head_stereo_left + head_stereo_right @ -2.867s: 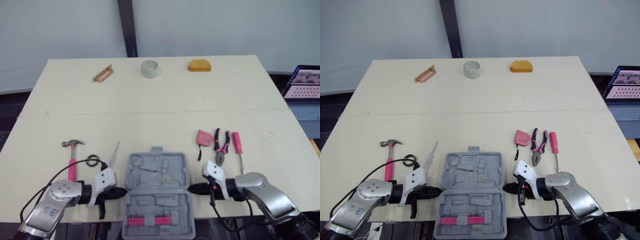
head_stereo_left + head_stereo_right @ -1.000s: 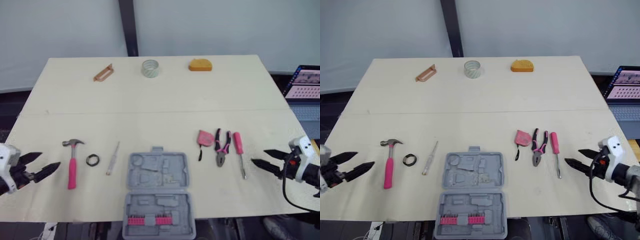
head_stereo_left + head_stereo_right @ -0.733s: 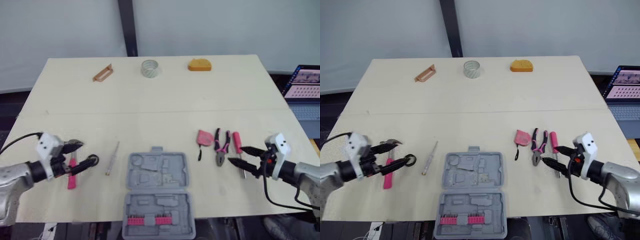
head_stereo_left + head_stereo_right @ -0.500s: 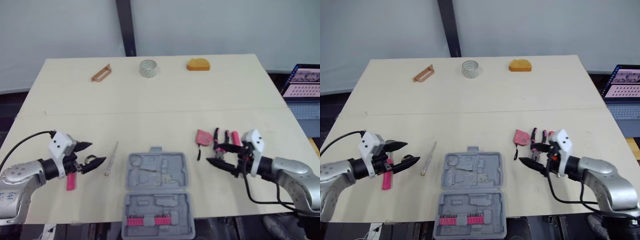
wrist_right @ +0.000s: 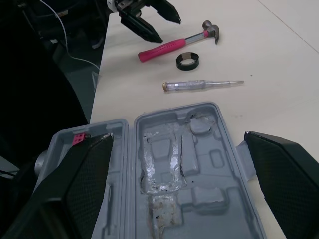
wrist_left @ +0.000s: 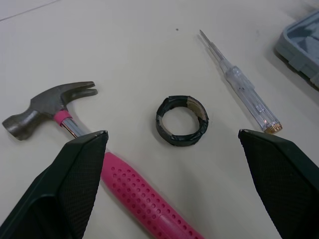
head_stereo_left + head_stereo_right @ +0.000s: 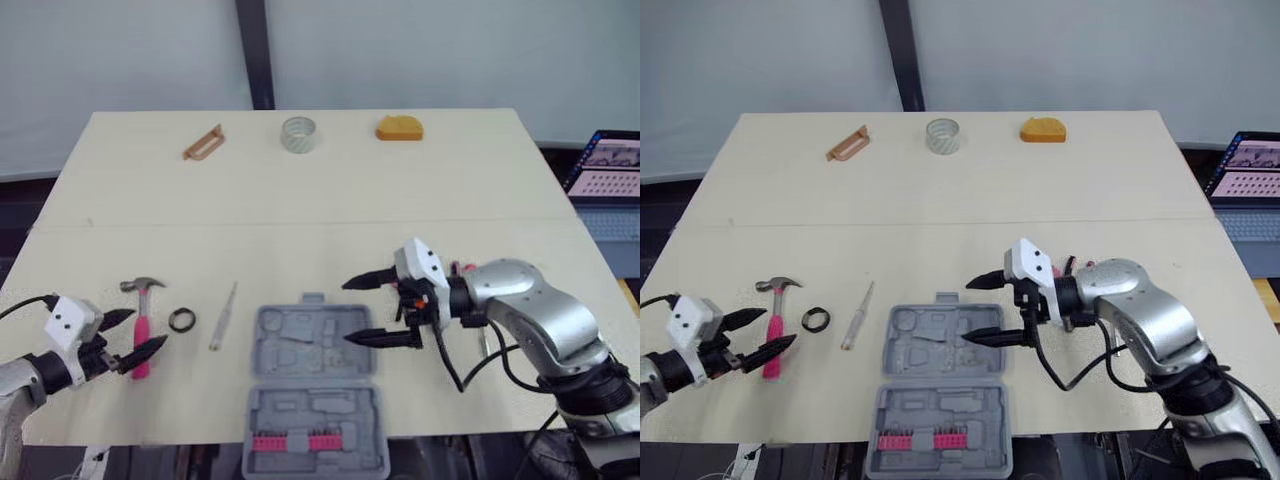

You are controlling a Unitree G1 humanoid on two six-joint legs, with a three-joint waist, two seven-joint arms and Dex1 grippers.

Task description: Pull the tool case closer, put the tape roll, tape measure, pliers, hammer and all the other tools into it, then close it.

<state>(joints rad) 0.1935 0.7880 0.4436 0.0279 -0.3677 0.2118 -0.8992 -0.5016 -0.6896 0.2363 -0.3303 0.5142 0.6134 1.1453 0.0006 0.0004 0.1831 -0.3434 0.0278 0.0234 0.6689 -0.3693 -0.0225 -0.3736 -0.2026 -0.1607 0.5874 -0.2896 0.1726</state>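
Over the moulded grey plastic case (image 7: 920,372), right tool (image 7: 966,312) spread; left tool (image 7: 780,326) spread beside pink-handled hammer (image 6: 134,194).

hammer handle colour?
Pink, with a dimpled grip. The hammer shows best in the left wrist view.

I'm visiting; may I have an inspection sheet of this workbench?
Surface: beige table, nothing spilled.
Job's things: open grey plastic tool case at front edge; pink-handled hammer, black tape ring, clear-handled screwdriver left of it; clear tape roll far back.
Clutter: orange wedge-shaped block, tan bracket at back.
Grippers: left gripper open near hammer; right gripper open above case.
Cables: black cable under right arm.
Surroundings: laptop at right.
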